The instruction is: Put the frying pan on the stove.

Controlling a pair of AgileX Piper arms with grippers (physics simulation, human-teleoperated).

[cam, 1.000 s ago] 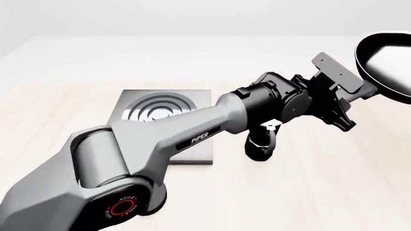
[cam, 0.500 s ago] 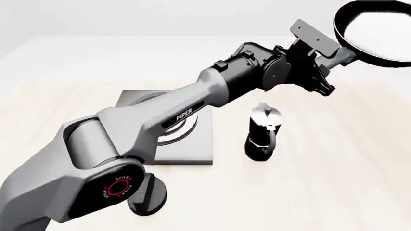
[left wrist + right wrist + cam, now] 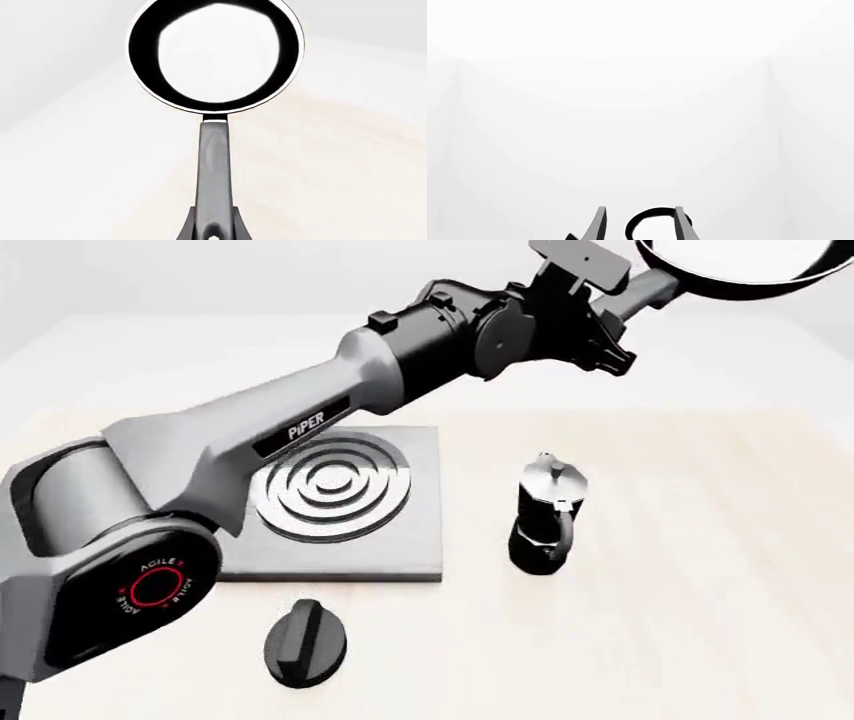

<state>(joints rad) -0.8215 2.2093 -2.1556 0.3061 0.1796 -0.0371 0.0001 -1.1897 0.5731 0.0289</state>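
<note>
Left jaws (image 3: 212,231): you have them clamped on the frying pan (image 3: 731,268) handle, held high.
Right jaws (image 3: 639,225): apart, gripping nothing.
Stove (image 3: 334,495): well below your left jaws.

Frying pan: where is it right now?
The frying pan is in the air at the front view's top right, held by its handle in the left gripper, above and right of the moka pot, far from the stove.

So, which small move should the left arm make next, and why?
Probably carry the pan left and down toward the stove: the left pincer holds it by the handle, high and far right of the rings, beyond the coffee pot.
</note>
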